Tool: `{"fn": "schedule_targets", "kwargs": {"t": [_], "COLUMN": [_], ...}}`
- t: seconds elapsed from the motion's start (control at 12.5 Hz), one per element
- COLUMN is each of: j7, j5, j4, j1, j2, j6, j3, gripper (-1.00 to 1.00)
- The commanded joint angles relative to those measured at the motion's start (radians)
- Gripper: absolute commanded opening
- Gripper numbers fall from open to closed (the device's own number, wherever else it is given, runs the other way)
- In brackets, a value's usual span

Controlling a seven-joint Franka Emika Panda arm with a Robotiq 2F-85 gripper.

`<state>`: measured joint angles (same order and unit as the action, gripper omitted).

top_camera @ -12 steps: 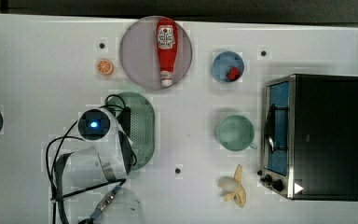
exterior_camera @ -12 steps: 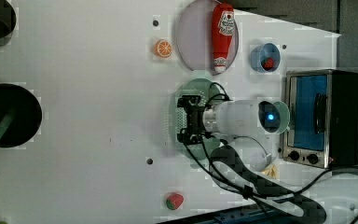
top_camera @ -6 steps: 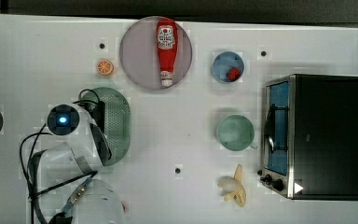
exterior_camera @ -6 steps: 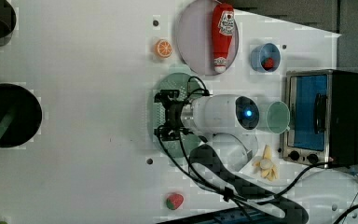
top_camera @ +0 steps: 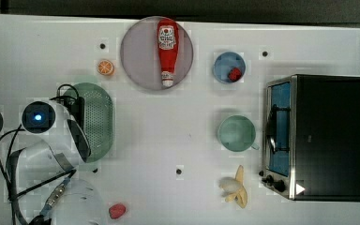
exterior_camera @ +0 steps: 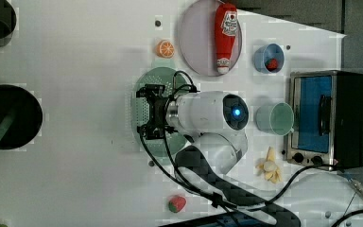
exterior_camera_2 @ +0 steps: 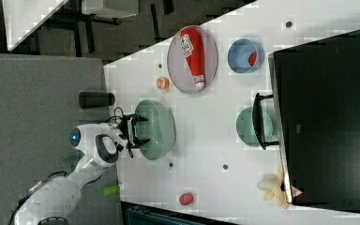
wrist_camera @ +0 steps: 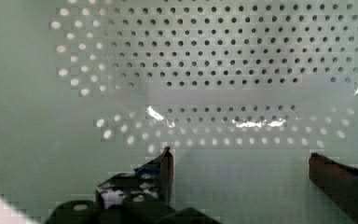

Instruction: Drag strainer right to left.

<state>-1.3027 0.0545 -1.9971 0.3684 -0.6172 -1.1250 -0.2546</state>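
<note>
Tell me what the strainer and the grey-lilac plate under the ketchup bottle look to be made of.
The strainer: probably moulded plastic. It is one even pale mint colour, with a smooth, slightly glossy wall catching small highlights in the wrist view, and neat rows of round holes. The plate: matte, uniform grey-lilac with no glare, so likely plastic too, though glazed ceramic cannot be ruled out. The ketchup bottle looks like glossy red plastic.

The strainer (wrist_camera: 214, 70) (pale mint-green, with many small holes) lies close under the gripper (wrist_camera: 242, 170), whose fingers stand apart.
</note>
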Motion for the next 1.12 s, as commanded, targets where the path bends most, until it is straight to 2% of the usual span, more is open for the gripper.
{"fn": "schedule_targets", "kwargs": {"t": [0.08, 0.32, 0.8, 0.96, 1.12], "j7": [-0.089, -0.158, -0.159, -0.147, -0.093], "j5": [-0.016, -0.016, -0.016, -0.018, -0.018], "j4": [0.027, 0.068, 0.124, 0.125, 0.125], "j1": [0.020, 0.052, 0.093, 0.095, 0.092], "j2": [-0.030, -0.050, -0.090, -0.067, 0.006], "j6": [0.010, 0.011, 0.009, 0.035, 0.133], "j3": [-0.004, -0.004, -0.003, -0.009, -0.010], "gripper": [1.00, 1.00, 1.00, 1.00, 1.00]}}
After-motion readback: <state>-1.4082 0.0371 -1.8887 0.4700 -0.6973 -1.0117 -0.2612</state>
